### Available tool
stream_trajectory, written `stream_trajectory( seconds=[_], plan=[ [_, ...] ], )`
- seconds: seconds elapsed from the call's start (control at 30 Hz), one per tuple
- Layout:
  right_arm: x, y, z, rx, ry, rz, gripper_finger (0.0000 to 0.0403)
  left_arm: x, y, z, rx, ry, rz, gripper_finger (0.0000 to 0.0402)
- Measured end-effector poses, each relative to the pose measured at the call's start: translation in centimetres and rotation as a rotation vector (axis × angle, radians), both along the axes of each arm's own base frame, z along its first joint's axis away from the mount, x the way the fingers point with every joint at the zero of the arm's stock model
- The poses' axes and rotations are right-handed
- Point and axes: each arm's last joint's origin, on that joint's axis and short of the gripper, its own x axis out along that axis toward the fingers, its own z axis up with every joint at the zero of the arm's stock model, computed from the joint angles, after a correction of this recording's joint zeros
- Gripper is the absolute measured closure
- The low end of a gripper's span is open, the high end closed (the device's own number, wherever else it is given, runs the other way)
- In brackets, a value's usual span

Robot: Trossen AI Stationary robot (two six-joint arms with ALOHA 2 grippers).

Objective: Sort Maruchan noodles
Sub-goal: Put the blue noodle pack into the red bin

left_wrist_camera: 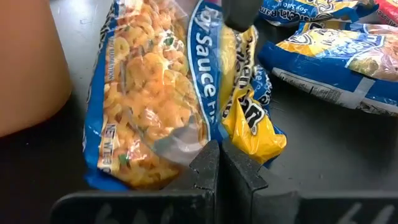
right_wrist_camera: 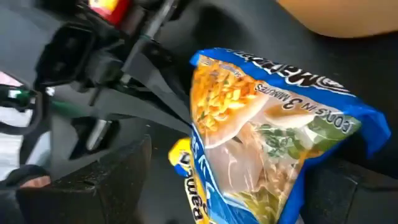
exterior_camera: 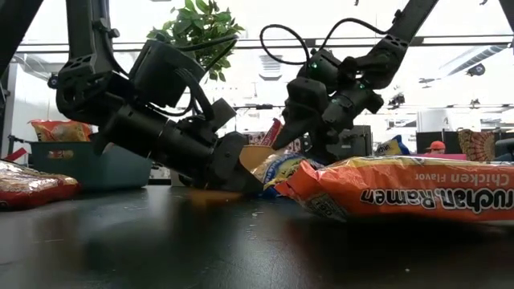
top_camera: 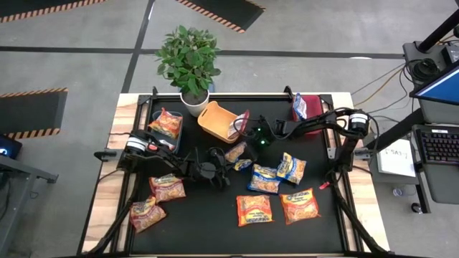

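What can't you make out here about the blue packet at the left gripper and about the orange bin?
Left wrist view: whether the shut left gripper actually pinches the blue packet; the packet's bulge hides its edge there.
High view: the left arm covers that same contact.
Orange bin: its contents lie partly under the right gripper in the high view and behind both arms in the low view.

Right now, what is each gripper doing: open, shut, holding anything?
Left gripper: shut on the edge of a blue-and-yellow noodle packet.
Right gripper: open, holding nothing, by the orange bin.
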Motion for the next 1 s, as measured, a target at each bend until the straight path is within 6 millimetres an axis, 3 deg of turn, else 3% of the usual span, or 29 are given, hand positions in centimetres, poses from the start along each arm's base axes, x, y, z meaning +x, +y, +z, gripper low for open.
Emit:
stream_trajectory(
  seconds=[0.13,0.47,0.67,0.8,1.0],
  plan=[
    [0.0,0.0,0.2,0.003,-0.007,0.0,0.01,0.0,0.0,0.1,-0.002,-0.015,-0.003,0.0401],
    [-0.2,0.1,1.3,0.034,-0.016,-0.023,0.0289,0.1,-0.1,0.5,0.009,-0.049,-0.028,0.0402],
    [-0.4,0.1,2.0,0.048,-0.031,-0.018,0.0355,-0.8,-0.5,1.8,0.021,-0.065,-0.06,0.0401],
    [-1.1,0.2,4.2,0.039,-0.046,-0.017,0.0362,-2.7,-0.8,3.8,0.026,-0.112,-0.084,0.0401],
    [-3.5,0.0,10.1,-0.055,-0.042,-0.049,0.0363,-6.2,-0.9,7.4,0.041,-0.217,-0.122,0.0401]
  ],
)
